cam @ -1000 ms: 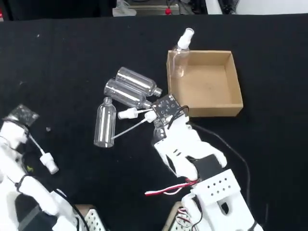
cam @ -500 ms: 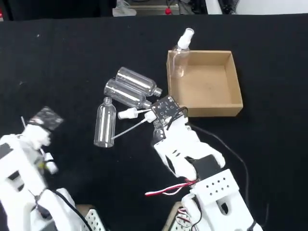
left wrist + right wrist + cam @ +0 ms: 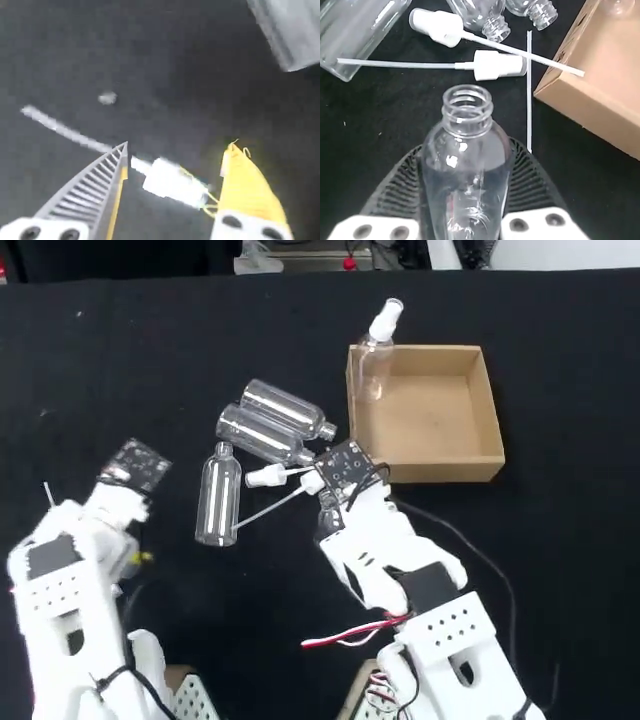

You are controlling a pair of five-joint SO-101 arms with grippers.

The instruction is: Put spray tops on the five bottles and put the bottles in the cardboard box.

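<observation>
My left gripper (image 3: pixel 178 147) stands open just above the black table, its fingers on either side of a white spray top (image 3: pixel 172 182) whose thin tube runs off along the cloth. My right gripper (image 3: pixel 469 145) is shut on a clear uncapped bottle (image 3: pixel 467 165), neck pointing at two loose spray tops (image 3: pixel 437 25) (image 3: pixel 497 65). Three more uncapped bottles (image 3: pixel 285 408) (image 3: pixel 262 435) (image 3: pixel 218 495) lie left of the cardboard box (image 3: pixel 480 410). One bottle with a spray top (image 3: pixel 378 350) stands in the box's far left corner.
A loose thin tube (image 3: pixel 529 90) lies beside the box wall (image 3: pixel 600 75). The left arm (image 3: pixel 70 580) fills the table's near left corner. The right arm's cable (image 3: pixel 470 540) trails near the box's front. Black cloth lies bare to the right of the box.
The left arm has swung up and to the right, and its gripper has moved over the spray top that lay at the near left. The right arm has kept still.
</observation>
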